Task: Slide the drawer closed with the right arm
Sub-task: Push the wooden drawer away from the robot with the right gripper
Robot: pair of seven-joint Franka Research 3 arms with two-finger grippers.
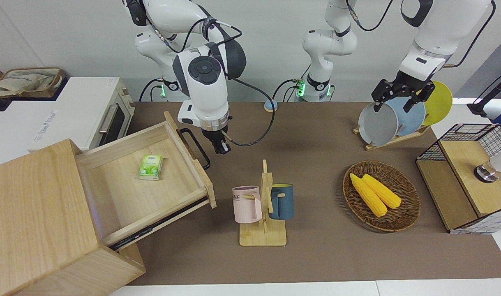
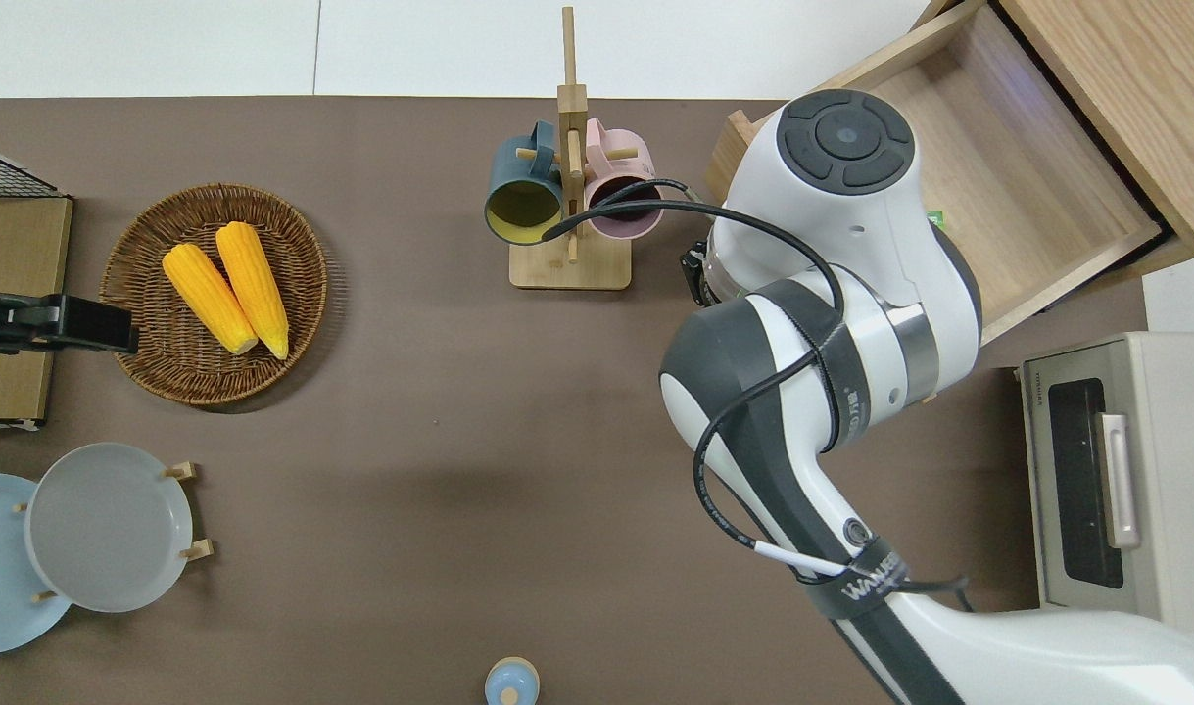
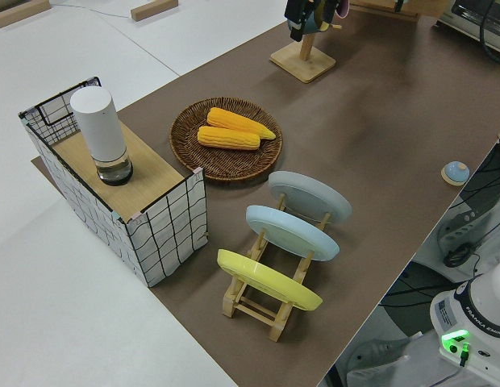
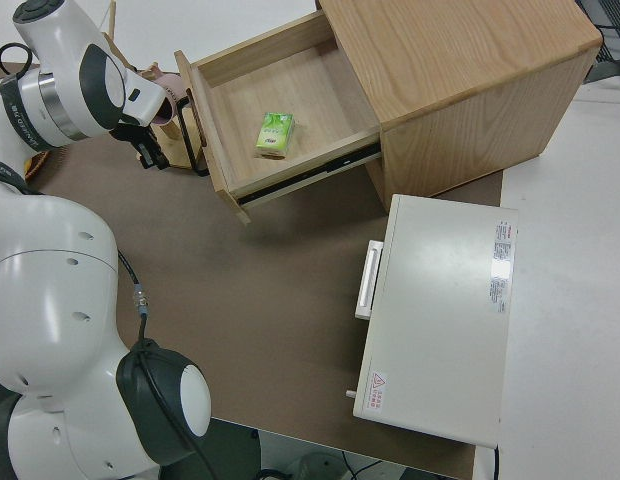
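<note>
Pulled right out of its pale wood cabinet (image 1: 36,213), the drawer (image 1: 147,185) holds a small green packet (image 1: 151,167), so I judge the closing is all left to do. My right gripper (image 1: 220,147) hangs just beside the black bar handle (image 1: 197,149), though I cannot tell how its fingers stand. Farther on, brown matting (image 1: 316,255) covers the table; my left arm is parked
</note>
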